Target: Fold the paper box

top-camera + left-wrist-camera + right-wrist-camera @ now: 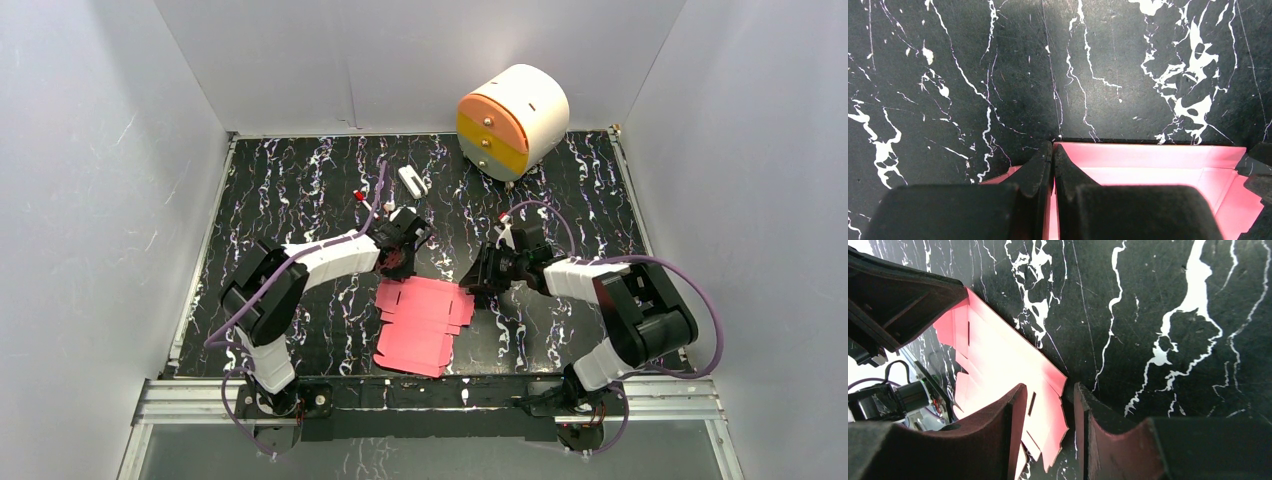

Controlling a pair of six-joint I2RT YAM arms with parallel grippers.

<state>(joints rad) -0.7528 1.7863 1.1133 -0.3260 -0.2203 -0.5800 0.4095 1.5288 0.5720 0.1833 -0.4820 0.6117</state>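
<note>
The paper box is a flat pink-red cut-out sheet with flaps, lying on the black marbled table between the arms. My left gripper is at the sheet's far left corner. In the left wrist view it is shut on the sheet's edge, and pink card shows between the fingers and to their right. My right gripper is at the sheet's far right corner. In the right wrist view it is open, with the sheet's pointed flap edge lying between the fingers and not pinched.
A round white drawer unit with orange and yellow fronts stands at the back right. A small white object and a small red-tipped item lie behind the left gripper. White walls enclose the table on three sides.
</note>
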